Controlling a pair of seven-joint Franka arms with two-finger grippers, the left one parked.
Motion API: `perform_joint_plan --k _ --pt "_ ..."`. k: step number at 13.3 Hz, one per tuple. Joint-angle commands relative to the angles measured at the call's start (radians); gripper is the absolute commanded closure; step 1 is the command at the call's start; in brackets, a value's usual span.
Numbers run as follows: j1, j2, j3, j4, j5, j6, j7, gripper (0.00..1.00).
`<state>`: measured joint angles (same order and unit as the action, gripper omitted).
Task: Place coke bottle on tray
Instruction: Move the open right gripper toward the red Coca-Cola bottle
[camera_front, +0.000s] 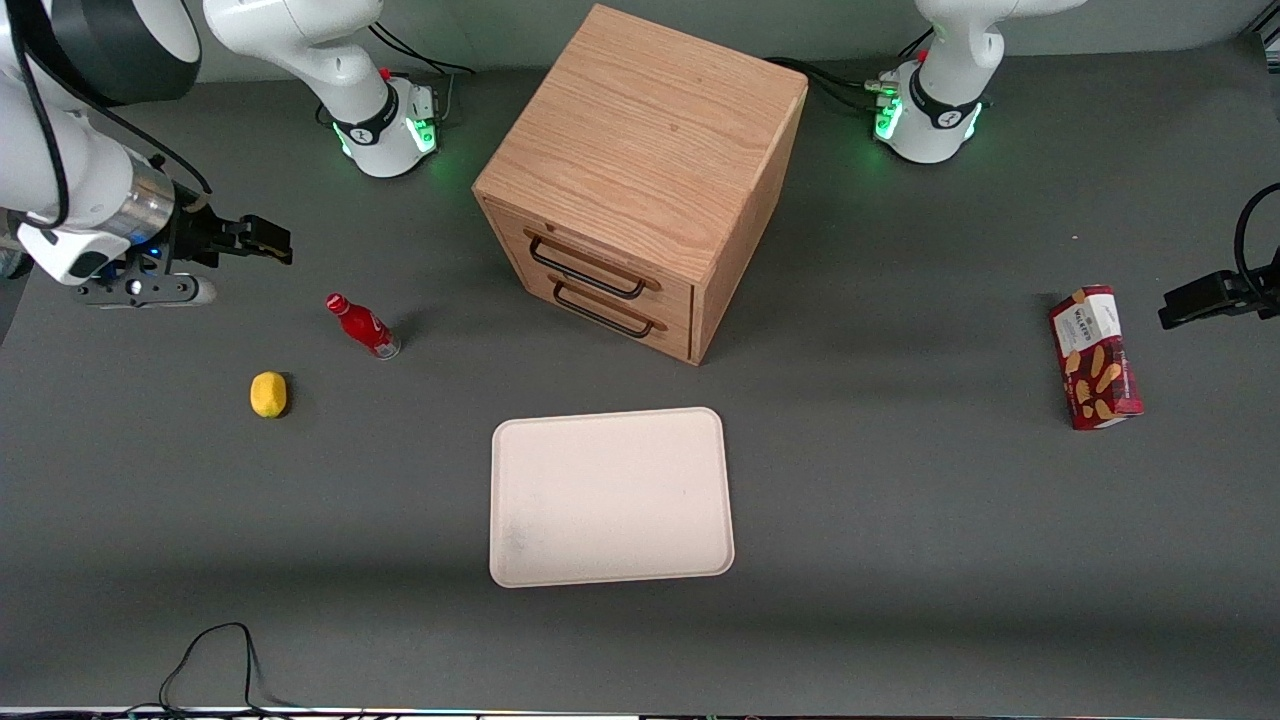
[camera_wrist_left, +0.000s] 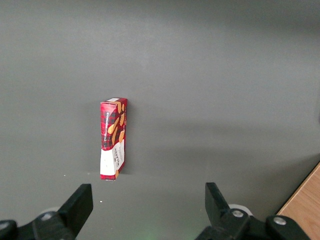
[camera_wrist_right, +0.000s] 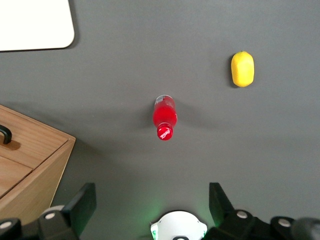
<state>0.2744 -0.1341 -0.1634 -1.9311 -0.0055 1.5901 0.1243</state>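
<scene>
The coke bottle (camera_front: 362, 326) (camera_wrist_right: 164, 116) is a small red bottle with a red cap. It stands on the grey table toward the working arm's end. The tray (camera_front: 610, 496) (camera_wrist_right: 32, 24), pale cream with rounded corners, lies flat nearer the front camera than the wooden drawer cabinet, with nothing on it. My gripper (camera_front: 262, 240) (camera_wrist_right: 152, 200) hangs open above the table, high over the bottle and a little farther from the front camera than it. Nothing sits between its fingers.
A yellow lemon (camera_front: 268, 394) (camera_wrist_right: 242, 69) lies near the bottle, closer to the front camera. The wooden drawer cabinet (camera_front: 640, 180) (camera_wrist_right: 27, 155) stands mid-table with both drawers closed. A red snack box (camera_front: 1094, 358) (camera_wrist_left: 113, 138) lies toward the parked arm's end.
</scene>
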Motion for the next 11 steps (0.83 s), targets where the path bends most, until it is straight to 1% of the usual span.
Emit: perform_joint_plan --k 1,11 --pt "0.011 -0.041 -0.005 -0.077 -0.016 0.059 -0.006 0.0" --pt "0.011 -0.041 -0.005 -0.267 -0.016 0.3 -0.02 0.01"
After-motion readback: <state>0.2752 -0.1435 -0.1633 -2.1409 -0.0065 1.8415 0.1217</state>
